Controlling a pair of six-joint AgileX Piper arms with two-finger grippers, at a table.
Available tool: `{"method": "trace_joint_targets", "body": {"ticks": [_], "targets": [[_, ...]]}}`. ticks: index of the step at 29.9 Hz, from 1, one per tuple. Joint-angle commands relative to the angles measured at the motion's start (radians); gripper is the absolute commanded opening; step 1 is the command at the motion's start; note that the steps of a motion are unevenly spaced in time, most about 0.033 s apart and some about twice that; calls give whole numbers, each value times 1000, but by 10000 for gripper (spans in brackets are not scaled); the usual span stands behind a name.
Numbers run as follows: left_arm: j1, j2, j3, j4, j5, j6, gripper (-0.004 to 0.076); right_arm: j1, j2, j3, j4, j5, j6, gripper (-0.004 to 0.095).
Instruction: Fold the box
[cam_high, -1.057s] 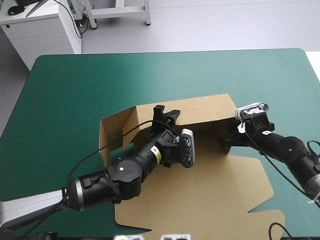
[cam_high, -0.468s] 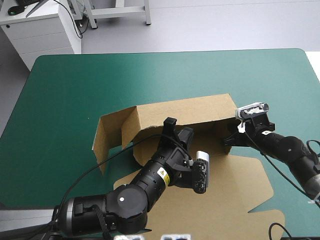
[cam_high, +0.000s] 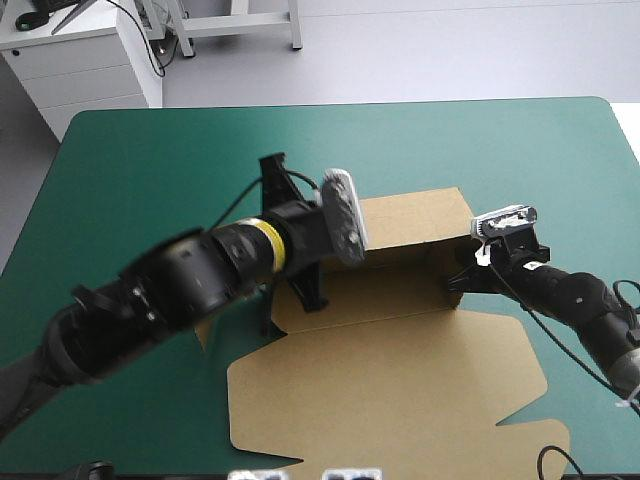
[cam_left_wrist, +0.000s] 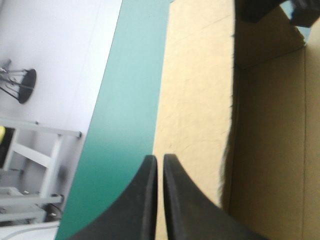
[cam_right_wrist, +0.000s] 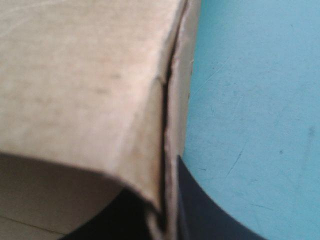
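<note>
Aloft, left fingers (cam_left_wrist: 145, 200) meet empty over the box (cam_high: 420, 215); right fingers (cam_right_wrist: 210, 215) pinch its wall.

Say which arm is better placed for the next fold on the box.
Left, probably: the left hand is shut on nothing and free by the far wall of the box, while the right hand is clamped on its right corner, seemingly steadying it.

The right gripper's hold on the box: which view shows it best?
Right wrist view: the box edge sits between the right gripper fingers. The high view shows it small, at the box's right end; the left wrist view, barely.
</note>
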Motion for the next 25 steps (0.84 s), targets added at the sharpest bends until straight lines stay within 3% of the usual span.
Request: {"method": "trace_joint_targets", "body": {"ticks": [1, 9, 18, 25], "targets": [[151, -36, -153, -189, 58, 62, 18, 0, -17, -26, 1, -12, 7, -14], [538, -36, -275, -323, 272, 62, 18, 0, -17, -26, 1, -4, 7, -14], [989, -44, -266, -688, 220, 49, 18, 0, -17, -26, 1, 19, 7, -14], [1159, -52, -155, -688, 220, 51, 15, 0, -17, -26, -1, 24, 7, -14]]}}
